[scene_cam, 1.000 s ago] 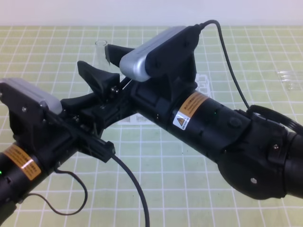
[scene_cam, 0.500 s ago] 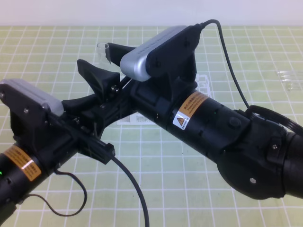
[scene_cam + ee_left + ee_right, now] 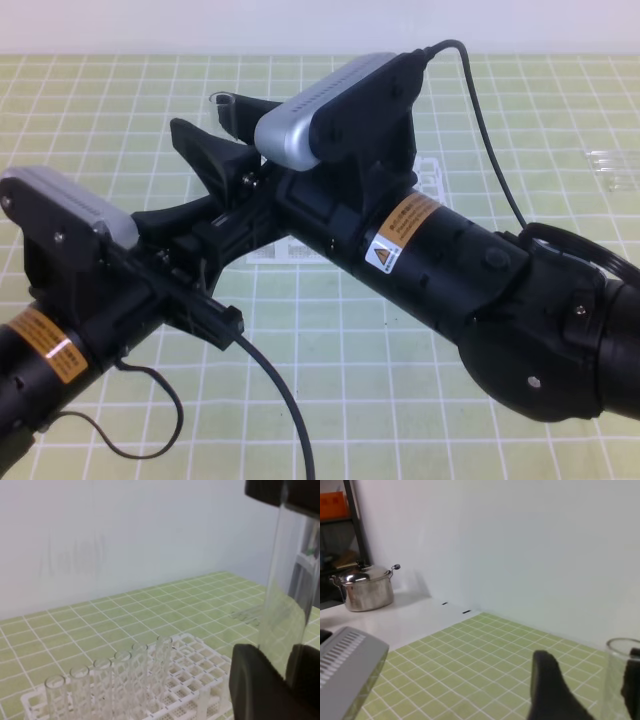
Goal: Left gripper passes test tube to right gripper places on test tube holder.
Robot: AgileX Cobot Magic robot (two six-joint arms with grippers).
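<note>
Right hand narrowing around tube, fingers nearer together than a second ago, pinch not clearly made; left hand pinching tube lower down; tube upright above rack, over green bench; handover under way, left release likely next; row of tubes already in rack.

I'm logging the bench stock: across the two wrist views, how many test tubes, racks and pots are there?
Held test tube: 1
Racked test tubes: 6
White rack: 1
Steel pot: 1
Total: 9
</note>
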